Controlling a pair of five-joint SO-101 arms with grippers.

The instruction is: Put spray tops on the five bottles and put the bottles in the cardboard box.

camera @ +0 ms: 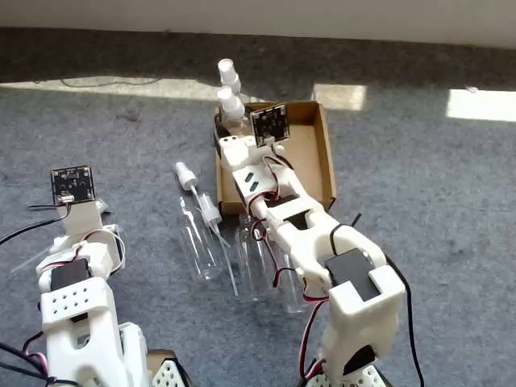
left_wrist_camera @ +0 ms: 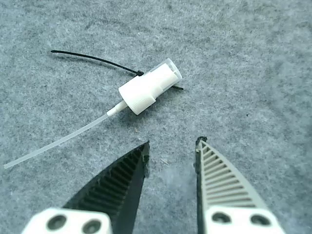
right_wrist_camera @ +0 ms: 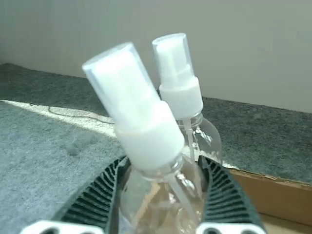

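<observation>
My right gripper (right_wrist_camera: 163, 161) is shut on a clear bottle (right_wrist_camera: 146, 200) that carries a white spray top (right_wrist_camera: 131, 102) and leans at the cardboard box's (camera: 318, 153) back left corner. Just behind it a second topped bottle (right_wrist_camera: 187, 122) leans a little to the left. From above, both topped bottles (camera: 230, 90) show at that corner. My left gripper (left_wrist_camera: 170, 144) hangs open over the carpet, just short of a loose spray top (left_wrist_camera: 146, 87) with a long dip tube. Clear bottles (camera: 197, 238) without tops lie in front of the box, with two more loose spray tops (camera: 187, 172) beside them.
A black zip tie (left_wrist_camera: 92, 59) lies under the loose spray top by my left gripper. The right arm (camera: 298, 226) stretches over the lying bottles toward the box. Grey carpet (camera: 435, 210) spreads to the right of the box.
</observation>
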